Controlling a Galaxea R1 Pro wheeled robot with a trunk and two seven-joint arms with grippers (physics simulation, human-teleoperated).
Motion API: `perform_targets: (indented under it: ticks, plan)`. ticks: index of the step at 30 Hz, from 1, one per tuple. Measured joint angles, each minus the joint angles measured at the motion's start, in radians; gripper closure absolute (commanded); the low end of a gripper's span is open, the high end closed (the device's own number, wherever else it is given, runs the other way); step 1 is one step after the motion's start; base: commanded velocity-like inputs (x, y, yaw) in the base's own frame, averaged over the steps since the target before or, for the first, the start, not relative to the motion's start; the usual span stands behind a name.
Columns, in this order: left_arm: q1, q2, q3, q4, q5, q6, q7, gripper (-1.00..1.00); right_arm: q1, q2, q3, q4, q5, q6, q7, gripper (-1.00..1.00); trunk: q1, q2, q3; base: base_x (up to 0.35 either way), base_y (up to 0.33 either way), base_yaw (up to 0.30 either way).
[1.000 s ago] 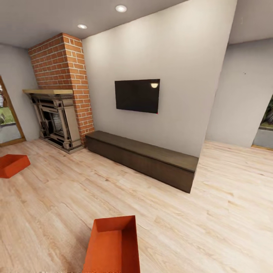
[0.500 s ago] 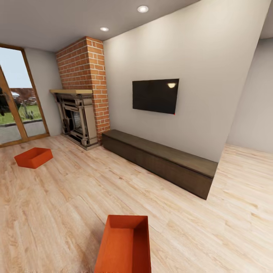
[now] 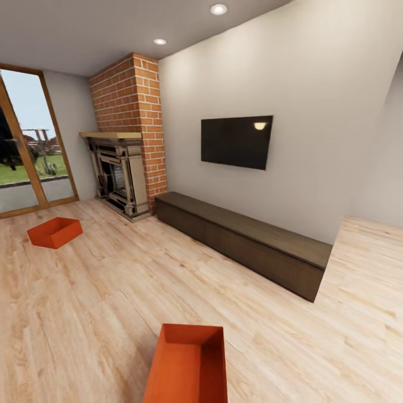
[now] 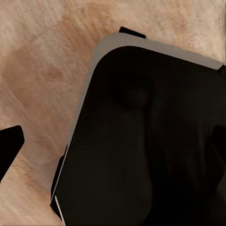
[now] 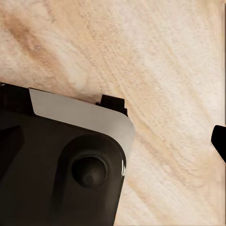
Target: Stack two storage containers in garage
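The head view looks across the living room's light wood plank floor (image 3: 112, 291). One orange-red storage container (image 3: 187, 366) sits at 6 o'clock at the view's near edge, open side up, its long axis running away from the robot, its near end cut off by the picture's edge. The second storage container (image 3: 55, 232) lies at about 9 o'clock, well apart from the first, resting on the planks near the wood-framed glass door (image 3: 31, 162). Both bins look empty.

At 11 o'clock stands the red-brick fireplace (image 3: 126, 151) with its pale mantel and dark firebox. Just beside it, a long dark low cabinet (image 3: 240, 243) runs along the cream wall toward 3 o'clock. A black wall TV (image 3: 236, 141) hangs above the cabinet at about 1 o'clock. Two recessed ceiling lights (image 3: 218, 9) glow near 12 o'clock.

The left wrist view shows a dark rounded part of the robot's body (image 4: 150, 141) with a pale grey edge, over wood planks; a black fingertip of the left gripper (image 4: 9, 146) pokes in at the rim. The right wrist view shows a similar dark housing (image 5: 61, 165) over the planks, with a sliver of the right gripper (image 5: 219, 141) at the edge. Whether either gripper is wide or narrow cannot be told, and how the containers lie relative to either gripper cannot be told.
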Motion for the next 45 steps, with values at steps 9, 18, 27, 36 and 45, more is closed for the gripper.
perform_targets:
  ticks: [9, 18, 27, 36, 45]
  plan:
    - [0.000, 0.000, 0.000, 0.000, 0.001, 0.000, 0.000, -1.00, 0.000, 0.000, -0.001, 0.000, -0.001, 0.000, 0.000, -1.00, 0.000, 0.000, 0.000, 0.312, 0.108, 0.000]
    - [0.000, 0.000, 0.001, 0.000, 0.004, 0.001, 0.000, -1.00, 0.000, 0.000, -0.004, 0.000, -0.001, -0.002, 0.000, -1.00, 0.000, 0.000, 0.000, 0.144, 0.108, -0.043]
    - [0.000, 0.000, 0.002, -0.001, 0.007, 0.001, 0.002, -1.00, 0.000, 0.000, -0.006, 0.000, -0.001, 0.000, 0.001, -1.00, 0.001, 0.000, 0.000, 0.004, 0.137, -0.006]
    - [0.000, 0.000, 0.003, -0.001, 0.007, 0.001, 0.002, -1.00, 0.000, 0.000, -0.005, 0.000, -0.001, 0.001, 0.000, -1.00, 0.001, 0.000, 0.000, 0.000, 0.079, 0.000]
    - [0.000, 0.000, 0.003, -0.002, 0.007, 0.001, 0.002, -1.00, 0.000, 0.000, -0.006, 0.000, -0.002, -0.001, 0.000, -1.00, 0.001, 0.000, 0.000, 0.000, 0.001, -0.159]
